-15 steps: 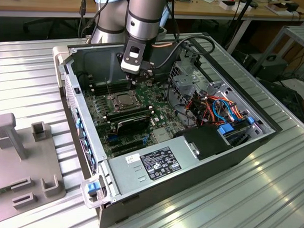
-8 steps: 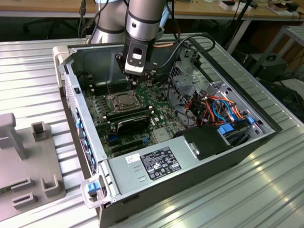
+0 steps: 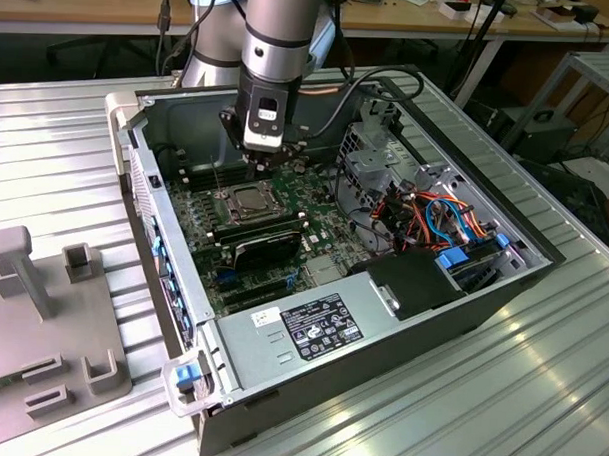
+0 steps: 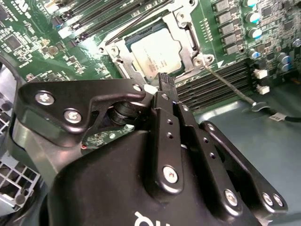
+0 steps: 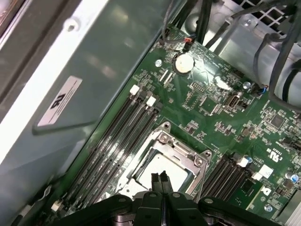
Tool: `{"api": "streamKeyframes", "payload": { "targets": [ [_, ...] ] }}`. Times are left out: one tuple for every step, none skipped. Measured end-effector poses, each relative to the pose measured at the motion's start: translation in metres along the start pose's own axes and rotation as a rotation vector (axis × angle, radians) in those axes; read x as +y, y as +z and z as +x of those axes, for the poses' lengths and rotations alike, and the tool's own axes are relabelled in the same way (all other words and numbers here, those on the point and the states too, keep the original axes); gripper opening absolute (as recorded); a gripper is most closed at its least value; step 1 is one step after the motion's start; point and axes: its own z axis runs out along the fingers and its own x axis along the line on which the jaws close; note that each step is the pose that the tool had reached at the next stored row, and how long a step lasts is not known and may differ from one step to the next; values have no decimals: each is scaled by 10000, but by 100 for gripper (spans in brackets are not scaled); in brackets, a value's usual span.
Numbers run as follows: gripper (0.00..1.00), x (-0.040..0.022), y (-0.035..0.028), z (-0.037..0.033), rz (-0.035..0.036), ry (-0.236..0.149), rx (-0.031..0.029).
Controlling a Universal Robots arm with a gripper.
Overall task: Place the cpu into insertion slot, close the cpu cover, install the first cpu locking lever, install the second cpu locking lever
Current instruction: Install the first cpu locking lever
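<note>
Where the arm reaches down into the open computer case (image 3: pixel 462 314) in the exterior view, the gripper (image 3: pixel 261 169) hangs just above the cpu (image 3: pixel 250 199). In the first wrist view its two fingertips (image 5: pixel 155 178) are pressed flat together with nothing between them (a bare seam divides them). The chip lies seated in the insertion slot (image 4: pixel 128 59), and the cpu cover (image 5: pixel 183 151) lies down around it, framing its silvery top. The second wrist view adds a thin lever rod (image 4: pixel 230 84) angling off from a corner of the cover across the memory slots (image 4: pixel 197 92), standing clear of the frame.
</note>
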Motion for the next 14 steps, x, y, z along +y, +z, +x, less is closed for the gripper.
{"api": "streamKeyframes", "payload": {
  "targets": [
    [11,-11,1,8,6,-39,1],
    [11,-31,2,21,15,-115,4],
    [11,-41,4,28,19,-165,6],
    [11,-51,5,35,23,-211,8],
    [11,-65,7,44,29,-328,10],
    [11,-73,9,49,34,-446,9],
    [11,-77,11,52,36,-545,7],
    [11,-80,12,54,42,-669,-2],
    [11,-80,13,55,52,-803,-20],
    [11,-81,14,55,68,-1055,-44],
    [11,-81,14,55,74,-1229,-51],
    [11,-81,15,55,77,-1415,-56],
    [11,-81,17,55,77,-1604,-57],
    [11,-81,18,55,77,-1779,-59]
  ]
}}
